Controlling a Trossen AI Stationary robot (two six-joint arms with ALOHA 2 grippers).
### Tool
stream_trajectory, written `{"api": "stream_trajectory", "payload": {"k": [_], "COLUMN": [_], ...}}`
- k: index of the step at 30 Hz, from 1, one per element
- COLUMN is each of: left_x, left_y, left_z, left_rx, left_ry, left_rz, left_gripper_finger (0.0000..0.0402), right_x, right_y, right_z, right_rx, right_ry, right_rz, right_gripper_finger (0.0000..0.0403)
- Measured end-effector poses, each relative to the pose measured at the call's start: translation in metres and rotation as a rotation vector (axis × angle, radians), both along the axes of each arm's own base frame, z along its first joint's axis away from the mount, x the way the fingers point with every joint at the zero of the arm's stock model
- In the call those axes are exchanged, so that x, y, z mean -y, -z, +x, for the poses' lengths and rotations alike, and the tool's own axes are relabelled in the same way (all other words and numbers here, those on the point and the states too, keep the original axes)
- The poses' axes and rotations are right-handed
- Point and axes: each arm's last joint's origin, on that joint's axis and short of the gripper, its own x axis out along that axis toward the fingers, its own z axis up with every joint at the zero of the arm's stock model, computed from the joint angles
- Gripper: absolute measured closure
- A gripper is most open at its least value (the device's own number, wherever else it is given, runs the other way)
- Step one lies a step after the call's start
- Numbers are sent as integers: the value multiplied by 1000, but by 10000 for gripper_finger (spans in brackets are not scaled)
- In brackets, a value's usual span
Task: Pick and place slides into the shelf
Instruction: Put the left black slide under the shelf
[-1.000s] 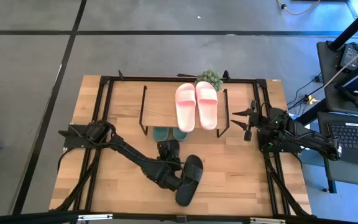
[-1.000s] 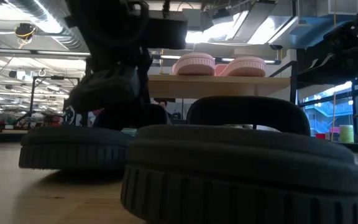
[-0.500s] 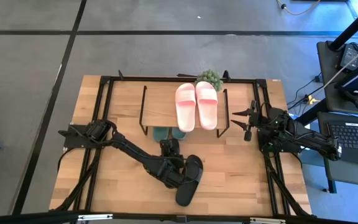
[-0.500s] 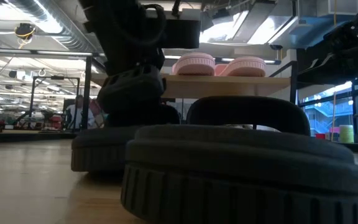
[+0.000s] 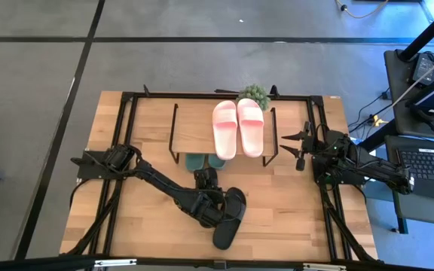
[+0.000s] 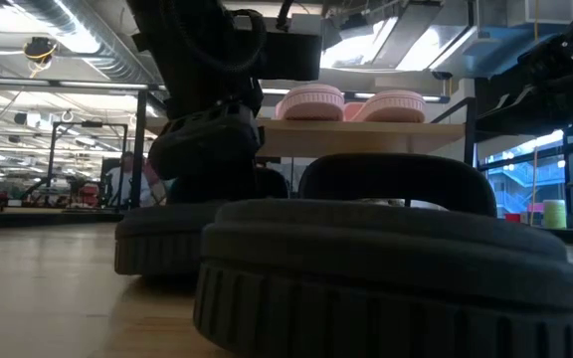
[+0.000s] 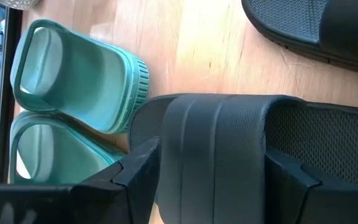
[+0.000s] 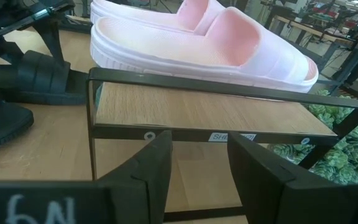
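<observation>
Two pale pink slides [image 5: 237, 126] lie on the shelf's top board [image 5: 194, 128]. Two green slides [image 5: 206, 160] stand under it on the table. One black slide [image 5: 230, 218] lies free on its sole near the table's front edge. The second black slide [image 7: 328, 143] is on the table just before the green pair [image 7: 73, 81], with my left gripper [image 7: 210, 168] still open around its strap from above. My right gripper [image 8: 199, 162] waits open at the table's right side, level with the shelf's right end [image 8: 197, 109]. My left gripper has the black slide's wide strap [image 7: 210, 130] between its two fingers, one finger [image 7: 135, 174] at the strap's toe-side edge and one at its heel-side edge. The fingers slant down from the near left. The slide's sole [image 6: 167, 254] rests on the table.
A small green plant [image 5: 253, 95] stands behind the shelf. A black frame [image 5: 126, 135] runs around the tabletop. Bare wood lies left of the shelf and at the near right. A laptop [image 5: 428, 162] sits off the table's right edge.
My left gripper has shifted a little toward the table's right edge with the black slide. The slide has slid and turned on the table, closer to the other black slide, and has kept still for the last half second.
</observation>
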Motion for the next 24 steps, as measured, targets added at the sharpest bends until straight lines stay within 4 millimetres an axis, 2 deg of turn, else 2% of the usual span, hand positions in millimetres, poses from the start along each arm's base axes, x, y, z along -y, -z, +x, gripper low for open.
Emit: {"api": "stream_trajectory", "payload": {"k": [6, 17, 24], "left_x": [0, 0, 0], "left_y": [0, 0, 0], "left_z": [0, 0, 0], "left_rx": [0, -9, -9], "left_ry": [0, 1, 1], "left_rz": [-1, -11, -16], "left_gripper_finger": [232, 385, 386], "right_x": [0, 0, 0], "right_y": [0, 0, 0], "right_z": [0, 0, 0], "right_rx": [0, 0, 0], "right_ry": [0, 0, 0], "right_rz": [0, 0, 0], "right_gripper_finger": [246, 246, 246]}}
